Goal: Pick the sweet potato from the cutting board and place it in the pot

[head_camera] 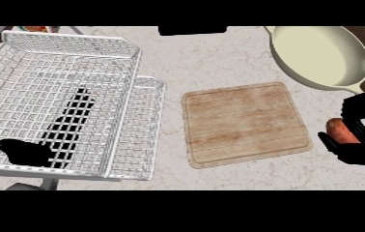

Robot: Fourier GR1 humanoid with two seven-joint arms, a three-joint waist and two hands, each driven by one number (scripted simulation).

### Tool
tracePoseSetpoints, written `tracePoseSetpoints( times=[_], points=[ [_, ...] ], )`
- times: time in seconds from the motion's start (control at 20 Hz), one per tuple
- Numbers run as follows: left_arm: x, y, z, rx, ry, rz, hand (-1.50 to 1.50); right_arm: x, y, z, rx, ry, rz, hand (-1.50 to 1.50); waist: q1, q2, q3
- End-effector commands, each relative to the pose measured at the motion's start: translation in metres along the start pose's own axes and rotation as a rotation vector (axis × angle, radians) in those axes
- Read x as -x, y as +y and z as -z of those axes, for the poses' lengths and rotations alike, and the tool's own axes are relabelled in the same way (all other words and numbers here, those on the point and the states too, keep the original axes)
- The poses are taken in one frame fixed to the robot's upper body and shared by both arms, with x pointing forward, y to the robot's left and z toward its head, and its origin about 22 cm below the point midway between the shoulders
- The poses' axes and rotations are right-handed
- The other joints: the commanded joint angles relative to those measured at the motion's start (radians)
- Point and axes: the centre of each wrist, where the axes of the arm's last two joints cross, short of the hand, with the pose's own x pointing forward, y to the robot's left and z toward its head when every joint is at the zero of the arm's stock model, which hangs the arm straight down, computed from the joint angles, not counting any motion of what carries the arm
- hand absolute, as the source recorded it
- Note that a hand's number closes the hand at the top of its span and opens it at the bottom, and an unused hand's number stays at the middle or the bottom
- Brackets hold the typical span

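Now we have the sweet potato (340, 131) in our right hand (351, 146), at the right edge of the view, just off the right side of the cutting board (246, 123). The black fingers (354, 104) are curled around the orange sweet potato, so only a bit of it peeks out. The board is bare wood, so we think the picking-up part is done. The pot (324, 57) sits at the top right of the table (214, 57). It is cream colored, wide, and has nothing in it that we can see. It is near our right hand, a little farther from us, so we think the next move is to carry the sweet potato up over the pot's rim and let go there. We hold it out to the side, maybe so it does not bump the board. Our left hand (27, 151) is at the lower left, behind the wires of a big white dish rack (71, 57). It looks like a dark shape through the wires, and we cannot tell if its fingers are spread or curled. It is well away from the sweet potato, so it seems to be resting and staying out of the way.
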Motion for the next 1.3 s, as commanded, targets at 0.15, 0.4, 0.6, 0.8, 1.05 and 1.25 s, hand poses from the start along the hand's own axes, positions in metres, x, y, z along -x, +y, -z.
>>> tracePoseSetpoints(
  times=[0.15, 0.4, 0.6, 0.8, 1.05, 1.25],
  points=[
    [-0.031, 0.025, 0.025, -0.222, -0.048, 0.014, 0.00, 0.003, -0.059, -0.020, 0.248, 0.106, 0.002, 1.50, 0.038, 0.007, 0.018],
    [-0.047, 0.019, 0.038, -0.203, -0.065, -0.016, 0.00, -0.003, -0.099, -0.013, 0.269, 0.150, 0.071, 1.50, 0.063, 0.011, 0.018],
    [-0.047, 0.015, 0.044, -0.175, -0.082, -0.021, 0.00, 0.016, -0.112, -0.016, 0.309, 0.207, 0.060, 1.50, 0.097, 0.021, 0.019],
    [-0.048, 0.014, 0.040, -0.157, -0.086, -0.015, 0.00, 0.036, -0.108, -0.015, 0.325, 0.266, 0.094, 1.50, 0.129, 0.023, 0.020],
    [-0.047, 0.002, 0.049, -0.099, -0.081, -0.012, 0.00, 0.060, -0.102, -0.006, 0.382, 0.286, 0.027, 1.50, 0.156, 0.033, 0.021],
    [-0.048, -0.007, 0.057, -0.081, -0.108, -0.003, 0.00, 0.065, -0.114, -0.011, 0.441, 0.327, -0.296, 1.50, 0.173, 0.040, 0.022]
  ],
)
